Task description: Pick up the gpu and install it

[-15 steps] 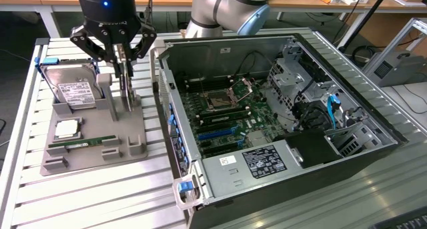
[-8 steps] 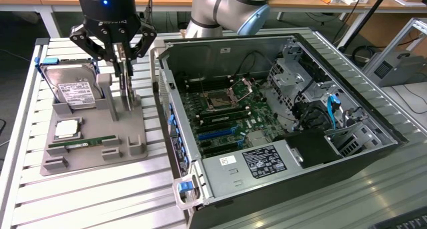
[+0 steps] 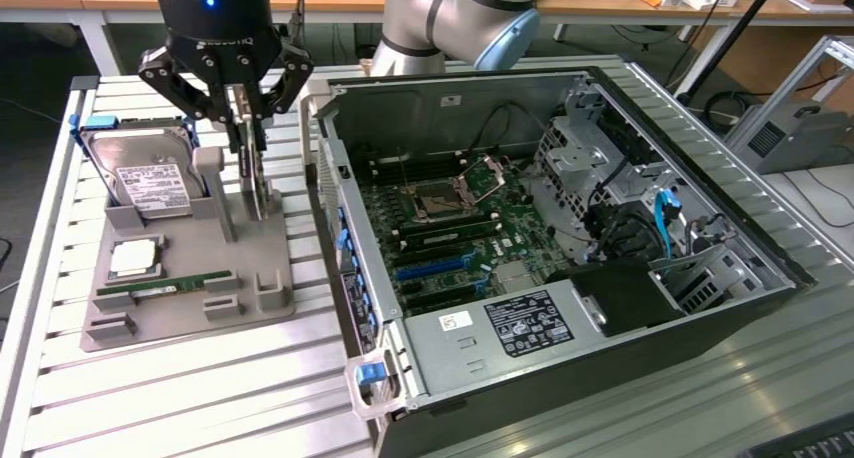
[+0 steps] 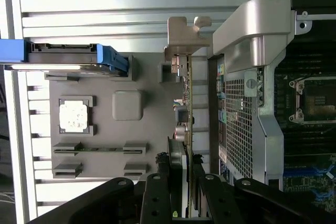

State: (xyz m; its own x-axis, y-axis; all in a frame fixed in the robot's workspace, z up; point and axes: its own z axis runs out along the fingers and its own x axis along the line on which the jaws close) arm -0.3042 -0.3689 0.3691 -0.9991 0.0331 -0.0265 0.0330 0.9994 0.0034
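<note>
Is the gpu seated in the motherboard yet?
No, the gpu hangs in the gripper above the gray holder beside the open case, outside it.

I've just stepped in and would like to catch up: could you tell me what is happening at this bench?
The robot arm's hand is over the grey parts holder, closed on the gpu, which is already lifted out of its slot. A hard drive and a RAM stick lie in the same holder. The open computer case stands at the exterior view's right; the gpu is not installed in it.
</note>
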